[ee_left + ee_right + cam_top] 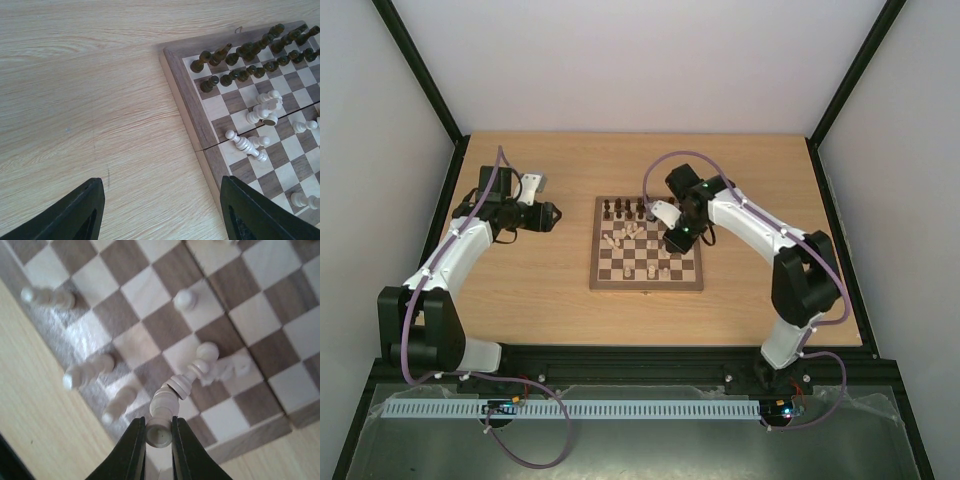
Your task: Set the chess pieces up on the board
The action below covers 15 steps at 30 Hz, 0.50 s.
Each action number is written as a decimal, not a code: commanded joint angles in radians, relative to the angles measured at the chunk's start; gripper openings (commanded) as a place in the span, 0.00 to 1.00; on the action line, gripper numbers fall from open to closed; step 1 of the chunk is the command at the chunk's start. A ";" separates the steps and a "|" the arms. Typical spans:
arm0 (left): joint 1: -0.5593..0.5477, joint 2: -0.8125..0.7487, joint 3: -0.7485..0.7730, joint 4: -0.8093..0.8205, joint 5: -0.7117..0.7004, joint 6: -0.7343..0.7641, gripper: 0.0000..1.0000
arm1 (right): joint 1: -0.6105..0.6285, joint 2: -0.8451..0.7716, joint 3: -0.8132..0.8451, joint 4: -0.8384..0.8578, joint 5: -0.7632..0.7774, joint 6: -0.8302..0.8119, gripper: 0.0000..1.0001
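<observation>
The board lies mid-table, between the two arms. From above, dark pieces stand in rows along its far edge, too small to count or name. Cream pieces are scattered just nearer than them. The right gripper sits over the board's right side and covers some squares; its fingers cannot be made out from up there. The left gripper hangs over bare table to the left of the board.

In the left wrist view the left gripper is spread wide with nothing between its fingers. Only the fingertips show, cut by the bottom edge. They are over the table, beside the board's rim. The dark pieces form two rows at the far corner and run out of frame on the right. Several cream pieces lie toppled in a heap; how many is hard to tell. Another at the lower right is cut off by the frame.

In the right wrist view the right gripper is closed on a cream piece, pinching its round end, tilted above the squares near the board's border. Where this piece ends and the one behind it begins is unclear. More cream pieces near the table-side edge are blurred. One small pawn stands sharp on a light square
</observation>
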 commanded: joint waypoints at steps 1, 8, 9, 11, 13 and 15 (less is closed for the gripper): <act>-0.003 0.009 -0.018 0.020 0.029 -0.012 0.66 | 0.001 -0.105 -0.100 -0.052 -0.010 -0.021 0.09; -0.009 0.023 -0.015 0.031 0.050 -0.017 0.67 | -0.001 -0.104 -0.099 -0.027 -0.038 0.004 0.09; -0.010 0.024 -0.014 0.033 0.060 -0.013 0.66 | -0.001 -0.091 -0.083 -0.027 -0.049 0.009 0.09; -0.012 0.025 -0.012 0.033 0.111 0.009 0.66 | -0.001 -0.063 -0.033 -0.035 -0.068 0.017 0.09; -0.020 0.023 -0.011 0.034 0.198 0.051 0.66 | -0.002 -0.041 0.019 -0.040 -0.090 0.031 0.09; -0.033 0.020 -0.014 0.047 0.303 0.099 0.66 | -0.010 -0.014 0.087 -0.054 -0.132 0.049 0.09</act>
